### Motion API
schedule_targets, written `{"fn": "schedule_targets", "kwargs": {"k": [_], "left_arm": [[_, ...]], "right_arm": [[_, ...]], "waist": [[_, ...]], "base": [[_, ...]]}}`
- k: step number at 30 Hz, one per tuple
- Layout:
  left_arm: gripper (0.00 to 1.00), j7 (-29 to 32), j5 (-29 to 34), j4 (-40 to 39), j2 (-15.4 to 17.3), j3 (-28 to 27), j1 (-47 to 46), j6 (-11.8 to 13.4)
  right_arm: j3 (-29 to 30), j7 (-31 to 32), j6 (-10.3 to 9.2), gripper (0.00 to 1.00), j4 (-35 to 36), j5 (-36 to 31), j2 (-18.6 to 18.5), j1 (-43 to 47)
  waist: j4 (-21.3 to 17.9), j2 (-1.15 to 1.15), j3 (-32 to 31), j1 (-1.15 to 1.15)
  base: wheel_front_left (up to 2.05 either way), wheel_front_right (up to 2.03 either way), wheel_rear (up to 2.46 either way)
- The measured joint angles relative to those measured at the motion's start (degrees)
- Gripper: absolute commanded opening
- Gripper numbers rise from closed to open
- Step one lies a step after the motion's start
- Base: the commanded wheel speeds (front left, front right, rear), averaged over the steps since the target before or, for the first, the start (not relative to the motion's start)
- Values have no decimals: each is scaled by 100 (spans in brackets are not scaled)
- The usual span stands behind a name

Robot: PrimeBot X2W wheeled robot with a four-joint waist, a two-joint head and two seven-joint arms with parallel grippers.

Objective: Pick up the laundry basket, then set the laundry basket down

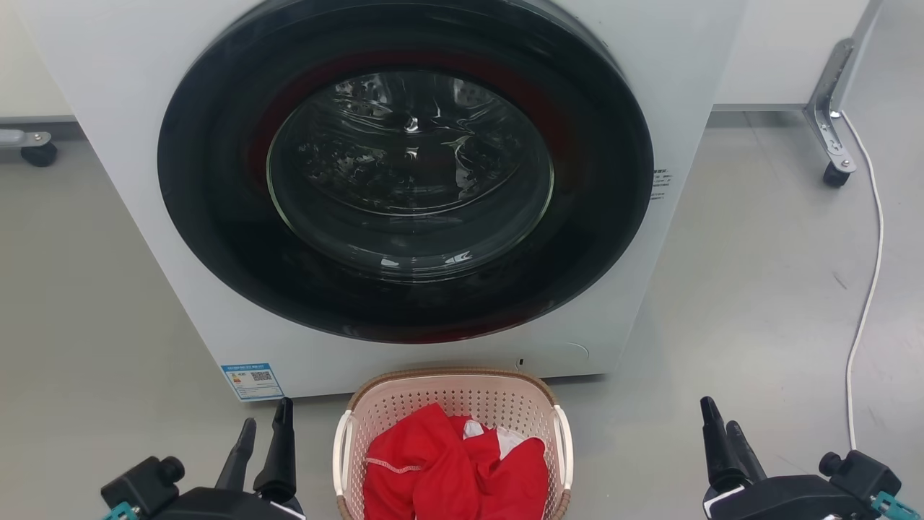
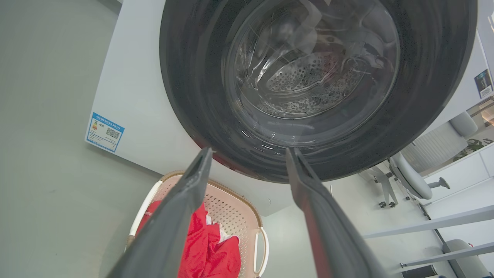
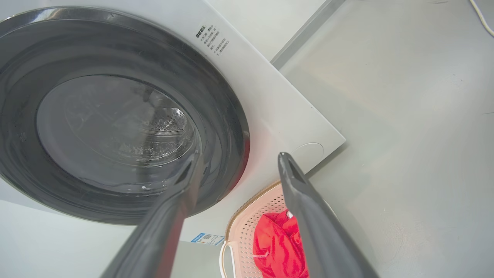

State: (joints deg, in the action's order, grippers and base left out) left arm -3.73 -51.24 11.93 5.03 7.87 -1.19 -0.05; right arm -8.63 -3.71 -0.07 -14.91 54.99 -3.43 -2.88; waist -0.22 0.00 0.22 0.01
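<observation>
Our left claw [image 1: 266, 419] and right claw [image 1: 720, 417] are both partly open and hold nothing. Between them the laundry basket [image 1: 447, 377] sits on the floor [image 1: 86, 289], just before the washing machine [image 1: 202, 303], with red clothes [image 1: 433, 469] inside. We judge the pick-up not yet begun; next, each claw must reach its white handle [image 1: 339, 451].

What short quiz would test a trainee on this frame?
1. True or false: the basket stands before the washer.
2. What lies in the basket? A) blue towels B) red cloth C) nothing
3. Which jaws grip a handle?
Key: 1 true; 2 B; 3 neither. Both jaws stand open, either side of the basket, apart from it.
</observation>
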Motion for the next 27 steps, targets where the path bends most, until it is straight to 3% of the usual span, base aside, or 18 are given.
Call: {"fn": "schedule_targets", "kwargs": {"k": [27], "left_arm": [[100,-554,2528,-358,47,302,142,368]], "right_arm": [[-582,-553,-367,100,355,-2275,-54,13]], "waist": [[-18,0,-39,0]], "base": [[0,0,0]]}}
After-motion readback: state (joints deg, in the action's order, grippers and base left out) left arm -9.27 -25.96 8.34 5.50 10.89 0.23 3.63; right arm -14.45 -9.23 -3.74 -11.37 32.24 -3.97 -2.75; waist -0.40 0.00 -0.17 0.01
